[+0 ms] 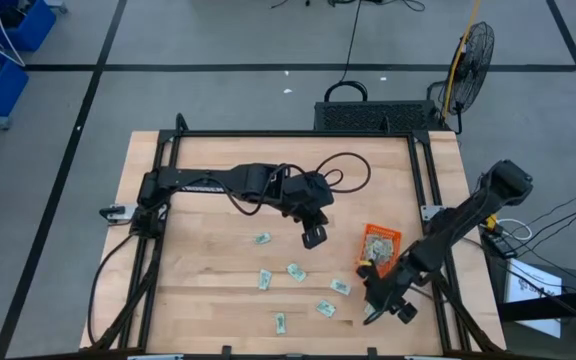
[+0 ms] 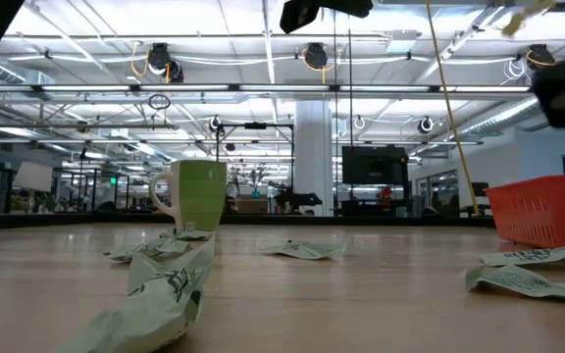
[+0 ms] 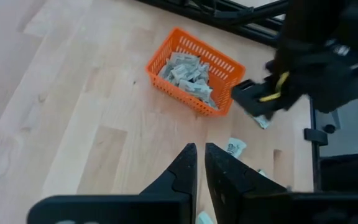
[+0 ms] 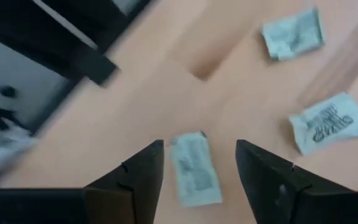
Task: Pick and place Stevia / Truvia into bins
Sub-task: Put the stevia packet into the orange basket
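The left arm reaches from the table's left side across to the middle, its left gripper (image 1: 313,236) raised off the wood with the fingers (image 3: 182,168) pressed nearly together and nothing between them. The right arm slants down from the far right toward the near right edge, and the right gripper (image 4: 199,163) hangs low with its fingers half open over one packet (image 4: 194,169) lying flat between them (not touching either finger). The orange bin (image 1: 379,246) sits right of centre, between the two grippers, already holding a heap of packets (image 3: 188,71). Six or so loose packets (image 1: 296,271) lie scattered on the table (image 1: 198,290) near its front half, left of the right gripper. A green cup (image 2: 200,193) stands on the table's far side in the low view.
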